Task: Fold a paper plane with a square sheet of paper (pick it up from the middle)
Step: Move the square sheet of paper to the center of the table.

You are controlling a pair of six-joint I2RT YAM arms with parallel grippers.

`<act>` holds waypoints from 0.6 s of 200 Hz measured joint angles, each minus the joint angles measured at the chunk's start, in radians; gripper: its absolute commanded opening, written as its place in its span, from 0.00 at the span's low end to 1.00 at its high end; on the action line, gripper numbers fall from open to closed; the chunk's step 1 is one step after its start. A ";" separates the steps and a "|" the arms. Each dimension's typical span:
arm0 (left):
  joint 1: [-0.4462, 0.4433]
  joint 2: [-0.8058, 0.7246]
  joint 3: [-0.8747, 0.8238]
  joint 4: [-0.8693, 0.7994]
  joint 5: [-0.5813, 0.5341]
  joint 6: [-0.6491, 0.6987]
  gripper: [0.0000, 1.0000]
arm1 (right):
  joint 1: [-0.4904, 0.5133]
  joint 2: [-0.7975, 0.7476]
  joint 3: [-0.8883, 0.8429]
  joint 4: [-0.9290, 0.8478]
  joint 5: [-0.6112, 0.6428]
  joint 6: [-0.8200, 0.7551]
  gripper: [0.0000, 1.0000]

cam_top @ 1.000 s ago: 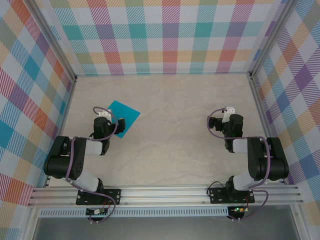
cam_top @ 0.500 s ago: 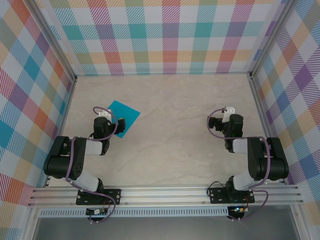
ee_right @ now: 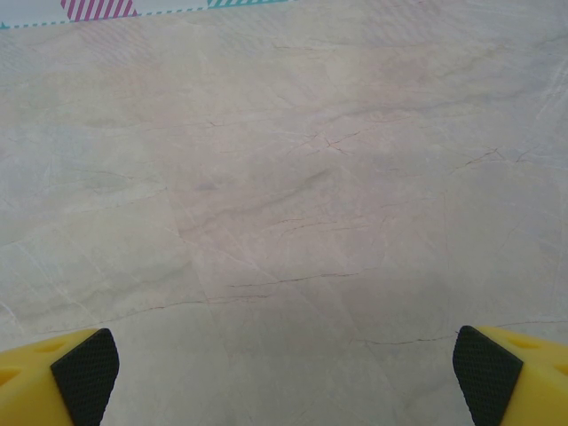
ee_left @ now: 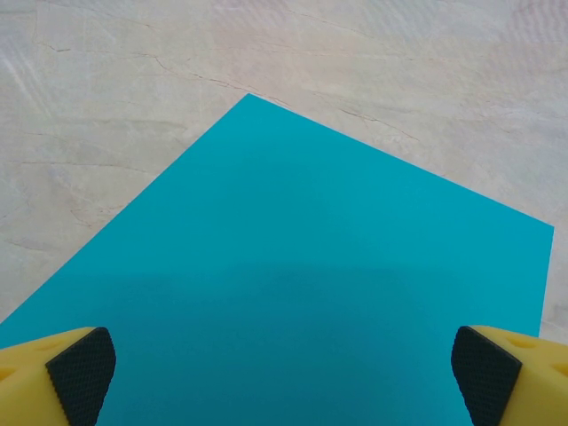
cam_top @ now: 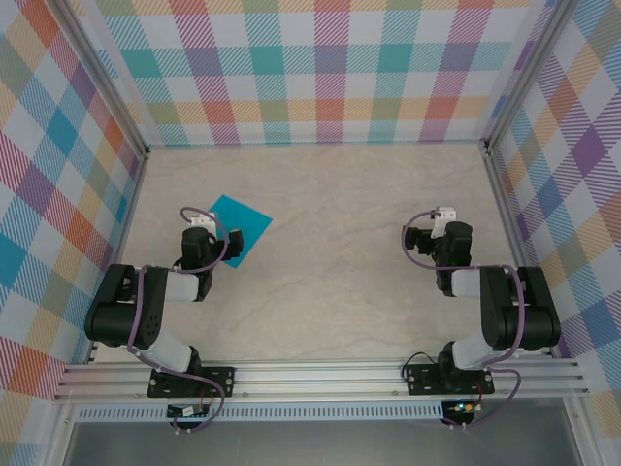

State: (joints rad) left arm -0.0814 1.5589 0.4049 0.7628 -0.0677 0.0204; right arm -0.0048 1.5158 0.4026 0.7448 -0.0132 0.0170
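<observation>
The square sheet of paper [cam_top: 240, 225] is plain teal-blue and lies flat on the marble table at the left, one corner pointing to the back. My left gripper [cam_top: 201, 221] hangs over its near-left part. In the left wrist view the square sheet of paper [ee_left: 293, 284] spreads under the left gripper [ee_left: 284, 386], whose yellow fingers [ee_left: 80, 377] stand wide apart and open, holding nothing. My right gripper [cam_top: 443, 216] is far off at the right. In the right wrist view the right gripper [ee_right: 284, 386] is open over bare table.
Checked walls [cam_top: 320, 68] close the table [cam_top: 330, 282] in at the back and on both sides. An aluminium rail [cam_top: 320, 374] carrying the arm bases runs along the near edge.
</observation>
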 measured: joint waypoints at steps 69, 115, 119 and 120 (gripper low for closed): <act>0.000 0.000 0.000 0.000 0.000 0.000 1.00 | 0.000 -0.001 0.000 -0.002 -0.036 -0.010 1.00; 0.000 -0.016 0.037 -0.078 0.027 0.008 1.00 | 0.000 -0.175 0.086 -0.267 -0.051 0.021 1.00; 0.000 -0.024 0.047 -0.097 0.031 0.010 1.00 | 0.000 -0.202 0.097 -0.294 -0.051 0.029 1.00; 0.000 -0.027 0.051 -0.106 0.033 0.011 1.00 | 0.000 -0.207 0.099 -0.299 -0.051 0.031 1.00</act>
State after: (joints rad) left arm -0.0814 1.5314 0.4557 0.6563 -0.0349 0.0311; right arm -0.0048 1.3087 0.5014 0.4454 -0.0643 0.0483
